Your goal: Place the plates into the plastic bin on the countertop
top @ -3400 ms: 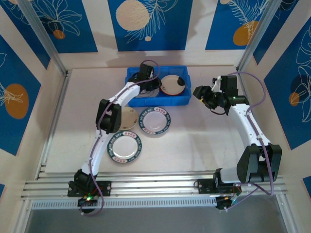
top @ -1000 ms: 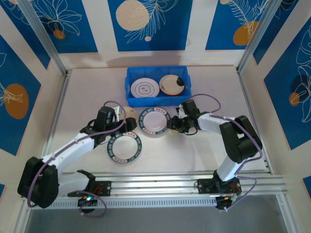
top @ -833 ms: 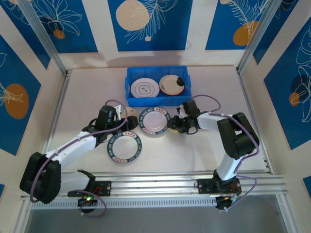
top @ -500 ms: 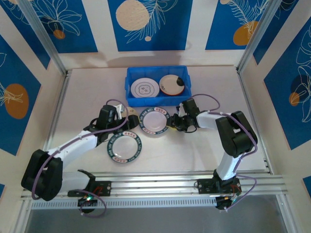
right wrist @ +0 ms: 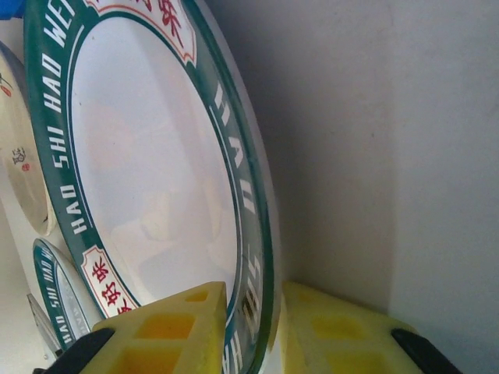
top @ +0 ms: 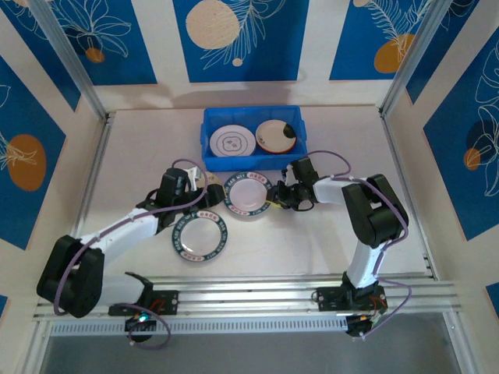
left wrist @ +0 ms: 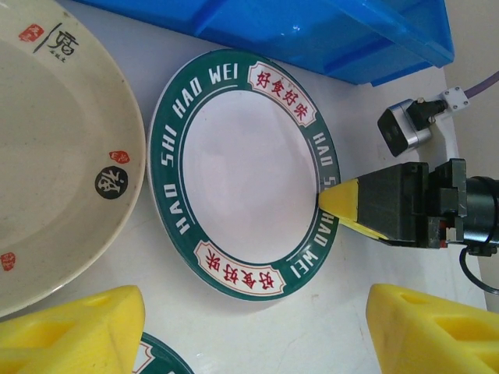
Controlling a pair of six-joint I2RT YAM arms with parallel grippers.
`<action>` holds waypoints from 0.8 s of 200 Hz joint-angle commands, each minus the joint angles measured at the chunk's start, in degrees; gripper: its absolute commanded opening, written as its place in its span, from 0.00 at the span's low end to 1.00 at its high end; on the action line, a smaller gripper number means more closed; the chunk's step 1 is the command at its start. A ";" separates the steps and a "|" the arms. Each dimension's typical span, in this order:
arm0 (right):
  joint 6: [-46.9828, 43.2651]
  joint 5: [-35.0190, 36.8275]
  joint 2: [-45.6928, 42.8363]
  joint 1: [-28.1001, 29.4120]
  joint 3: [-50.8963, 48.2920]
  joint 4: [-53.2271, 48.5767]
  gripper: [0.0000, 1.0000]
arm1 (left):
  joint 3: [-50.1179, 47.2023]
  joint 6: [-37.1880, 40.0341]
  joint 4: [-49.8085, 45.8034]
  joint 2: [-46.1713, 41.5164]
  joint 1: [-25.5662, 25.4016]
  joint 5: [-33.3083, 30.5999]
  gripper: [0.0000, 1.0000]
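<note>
The right gripper (right wrist: 253, 300) straddled the rim of the green-rimmed plate (top: 248, 195), which lay flat on the countertop (top: 312, 249) just in front of the blue bin (top: 302, 136). Whether it pinched firmly could not be told. The left gripper (left wrist: 253, 312) hung open, empty. The right one probably needed a full squeeze before lifting the plate over the bin's wall.

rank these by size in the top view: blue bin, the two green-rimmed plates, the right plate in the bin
1. blue bin
2. middle green-rimmed plate and near green-rimmed plate: look alike, tied
3. right plate in the bin: looks slightly smaller, but sits farther away, so unsure
</note>
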 commanded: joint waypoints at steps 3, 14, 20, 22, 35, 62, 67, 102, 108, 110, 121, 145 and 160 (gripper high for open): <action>1.65 -2.52 1.32 -0.55 -0.64 1.98 0.20 | -0.28 0.32 1.83 0.85 0.38 1.04 0.75; 2.01 -3.09 1.48 -0.79 -1.05 2.62 0.18 | -0.18 0.40 1.99 1.09 0.36 1.10 0.75; 2.23 -3.23 1.50 -0.95 -1.31 2.98 0.17 | -0.15 0.36 1.93 1.23 0.36 1.02 0.75; 2.28 -3.35 1.51 -1.05 -1.36 3.07 0.17 | -0.11 0.37 1.93 1.28 0.36 1.03 0.75; 2.56 -3.79 1.40 -1.41 -1.92 3.54 0.13 | 0.14 0.49 2.01 1.56 0.36 1.08 0.75; 2.47 -3.72 0.09 -2.03 -3.23 3.66 0.04 | 0.50 0.67 1.78 2.05 0.38 0.90 0.75; 2.48 -3.77 -0.13 -2.17 -3.31 3.57 0.02 | 0.59 0.67 1.67 2.10 0.36 0.83 0.75; 2.93 -5.07 -2.69 -3.40 -6.07 3.74 0.00 | 1.20 0.71 1.40 2.89 0.45 1.21 0.74; 3.00 -5.42 -3.38 -3.67 -6.77 3.66 0.00 | 1.29 0.75 1.39 2.99 0.45 1.15 0.74; 3.00 -5.59 -3.60 -3.75 -6.98 3.64 0.00 | 1.34 0.76 1.40 2.98 0.45 1.17 0.74; 3.21 -6.59 -5.18 -4.31 -8.53 3.94 0.00 | 1.55 0.84 1.40 3.34 0.45 1.12 0.74; 3.47 -9.75 -9.34 -6.17 -12.15 4.94 0.00 | 2.10 0.78 2.20 4.84 0.45 2.18 0.74; 3.15 -11.73 -12.20 -7.39 -13.83 5.10 0.00 | 2.33 0.49 3.42 6.22 0.45 3.00 0.74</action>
